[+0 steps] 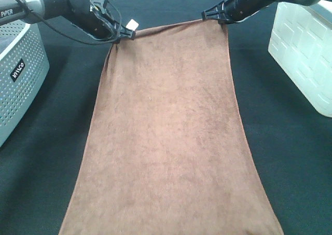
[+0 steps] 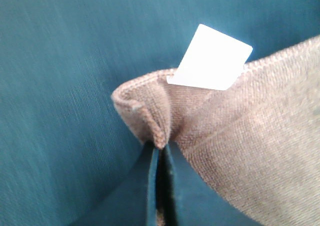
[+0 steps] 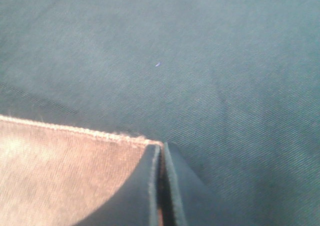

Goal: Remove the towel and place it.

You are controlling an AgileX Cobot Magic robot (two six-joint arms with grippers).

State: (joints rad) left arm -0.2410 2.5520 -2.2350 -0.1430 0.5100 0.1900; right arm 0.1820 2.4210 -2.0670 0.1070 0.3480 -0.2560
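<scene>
Dark woven cloth surface (image 1: 46, 157), plush rectangular brown towel (image 1: 168, 141)

The high camera looks down over the towel (image 1: 171, 136); each wrist camera sits close at one pinched corner.

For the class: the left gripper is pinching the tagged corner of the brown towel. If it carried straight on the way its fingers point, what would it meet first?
Beyond the towel corner pinched in the left gripper, only the dark table cloth lies ahead. It would probably meet that first, though depth is unclear.
</scene>
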